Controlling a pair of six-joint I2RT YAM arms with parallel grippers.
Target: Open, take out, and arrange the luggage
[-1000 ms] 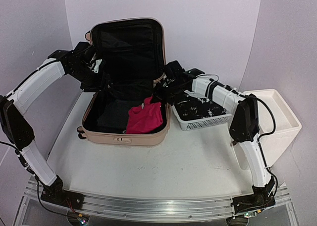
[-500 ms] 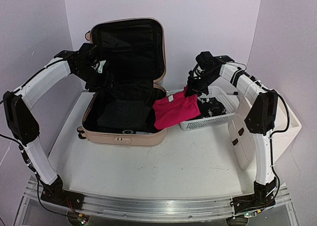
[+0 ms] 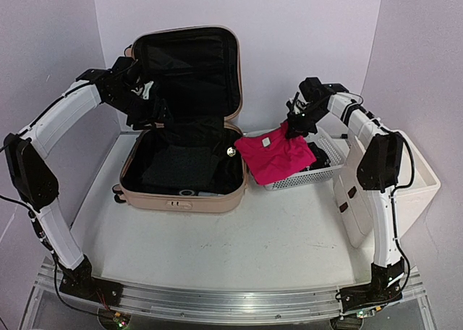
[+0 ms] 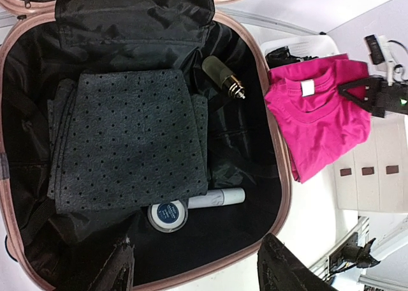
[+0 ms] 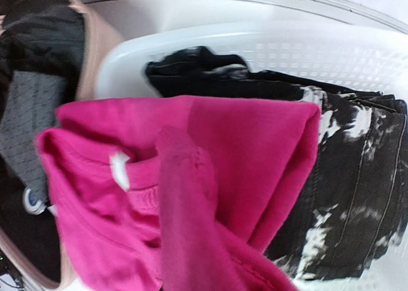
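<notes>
Unpacking's underway: the luggage (image 3: 181, 200) sits open at the back-left of the table (image 3: 239, 243), lid upright, black lining showing. The right gripper (image 3: 295, 126) has its jaws pinched tight on a pink T-shirt (image 3: 273, 156), which hangs over the near-left corner of the white mesh basket (image 3: 315, 174), just right of the suitcase. The tee's lower edge drapes past the basket rim toward the case. The left gripper (image 4: 197, 253) hovers above the case by the hinge w/ jaws apart and nothing between them.

Looks to me like the take-out step, mid-transfer. Next move prob. needs the right arm to carry the tee further in over the basket, lower it onto the black-and-white garment (image 5: 344, 170) already there, then let go. If it drops too near the rim, the cloth could slide out. After that, the small stuff in the case wants a narrow, careful pinch, esp. the round bits, which may roll.

Count:
- 1 suitcase, 1 basket and 1 white drawer cabinet (image 3: 412, 178) at far right.
- 1 pink tee in the air and 1 b&w garment in the basket.
- In the case are 1 folded grey dotted cloth (image 4: 127, 141), 1 small bottle (image 4: 223, 77), 1 white tube (image 4: 217, 198) and 1 round blue-lidded jar (image 4: 167, 214).
</notes>
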